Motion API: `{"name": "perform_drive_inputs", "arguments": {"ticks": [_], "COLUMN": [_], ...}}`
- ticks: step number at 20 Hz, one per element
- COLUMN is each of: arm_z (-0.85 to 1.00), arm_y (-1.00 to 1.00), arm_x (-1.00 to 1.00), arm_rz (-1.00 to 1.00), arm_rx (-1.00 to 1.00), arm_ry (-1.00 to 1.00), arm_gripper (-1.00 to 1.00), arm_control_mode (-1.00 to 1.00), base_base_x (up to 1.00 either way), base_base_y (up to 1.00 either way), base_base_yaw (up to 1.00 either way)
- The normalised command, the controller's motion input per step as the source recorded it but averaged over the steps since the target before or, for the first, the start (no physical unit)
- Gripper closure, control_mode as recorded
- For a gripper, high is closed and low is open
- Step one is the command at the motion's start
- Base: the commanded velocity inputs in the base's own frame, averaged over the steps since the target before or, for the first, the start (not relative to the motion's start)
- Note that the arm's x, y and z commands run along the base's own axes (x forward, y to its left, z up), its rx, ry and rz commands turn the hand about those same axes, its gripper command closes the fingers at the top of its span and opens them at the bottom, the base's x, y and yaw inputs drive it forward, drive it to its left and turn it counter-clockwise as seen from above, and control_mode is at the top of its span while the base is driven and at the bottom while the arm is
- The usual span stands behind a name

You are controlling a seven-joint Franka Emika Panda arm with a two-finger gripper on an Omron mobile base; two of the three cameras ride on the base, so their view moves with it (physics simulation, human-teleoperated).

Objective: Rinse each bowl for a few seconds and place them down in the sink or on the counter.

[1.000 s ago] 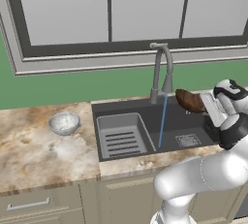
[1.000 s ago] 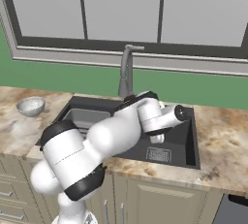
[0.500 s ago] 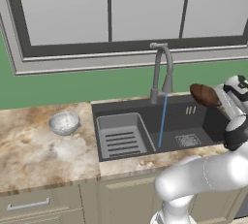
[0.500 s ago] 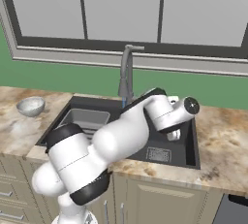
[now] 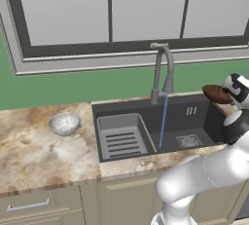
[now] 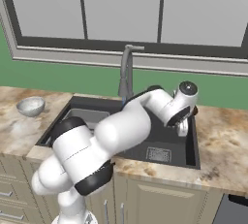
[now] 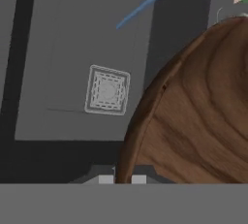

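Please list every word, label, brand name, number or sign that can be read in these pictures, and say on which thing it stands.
None: no readable text on the brown bowl, the grey bowl, the faucet, the sink or the counter.
Three short pale marks on the sink's back wall are slots, not letters.

flat, even rendered light in both base views, no single source readable. window panes (image 5: pixel 146 7) are a uniform pale grey, no glare. counter (image 5: pixel 29 146) mid-bright with a soft pale patch in front of the speckled bowl (image 5: pixel 64 122). sink (image 5: pixel 194 121) interior reads dark, low contrast, faint shading under the near rim. arm has soft highlights in the lower centre of the right base view. all frames soft and low-res, edges slightly jagged. hand view: brown bowl (image 7: pixel 193 121) at right is blurry at close range, drain grate pixelated. no visible lens distortion at the edges.
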Motion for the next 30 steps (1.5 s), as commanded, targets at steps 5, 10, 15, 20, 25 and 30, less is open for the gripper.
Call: {"name": "perform_drive_inputs", "arguments": {"ticks": [5,10,15,20,25,30], "arm_z": [0.19,0.11,0.03,0.00,-0.08,-0.14], "arm_y": [-0.47,-0.54,-0.52,-0.21,0.00,0.00], "arm_x": [-0.01,-0.35,-0.40,-0.40,-0.23,-0.02], "arm_rz": [-0.29,-0.18,-0.13,-0.07,-0.05,-0.03], "arm_rx": [-0.08,-0.01,0.00,0.00,0.00,0.00], "arm_ry": [0.13,0.04,0.02,0.00,0.03,0.08], "arm_gripper": [1.00,1.00,1.00,1.00,1.00,1.00], "arm_control_mode": [-1.00,-1.00,-1.00,-1.00,-1.00,-1.00], "base_base_x": [0.00,0.00,0.00,0.00,0.00,0.00], "base_base_y": [0.00,0.00,0.00,0.00,0.00,0.00], "base_base_yaw": [0.00,0.00,0.00,0.00,0.00,0.00]}}
